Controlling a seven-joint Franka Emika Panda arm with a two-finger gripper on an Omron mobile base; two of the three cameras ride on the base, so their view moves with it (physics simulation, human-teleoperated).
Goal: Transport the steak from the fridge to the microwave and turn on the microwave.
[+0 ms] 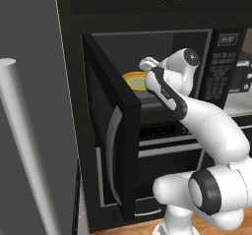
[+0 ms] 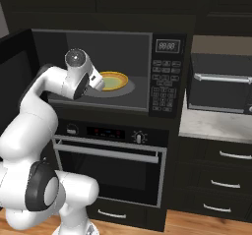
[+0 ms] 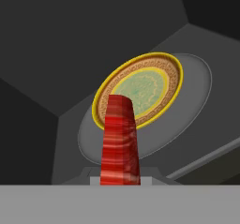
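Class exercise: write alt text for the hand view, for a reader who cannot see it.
A red steak held upright in the gripper points toward a yellow plate lying on the grey turntable inside the dark microwave.

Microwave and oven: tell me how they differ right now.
The microwave door is swung wide open; the oven door is shut. The microwave handle is curved and vertical; the oven's is a straight horizontal bar. The microwave has a keypad; the oven has a knob. Both are black and built in.

yellow plate (image 3: 140, 89) on grey turntable (image 3: 187, 115); black oven (image 2: 110, 167) below; toaster oven (image 2: 221, 89) on counter (image 2: 211, 126)
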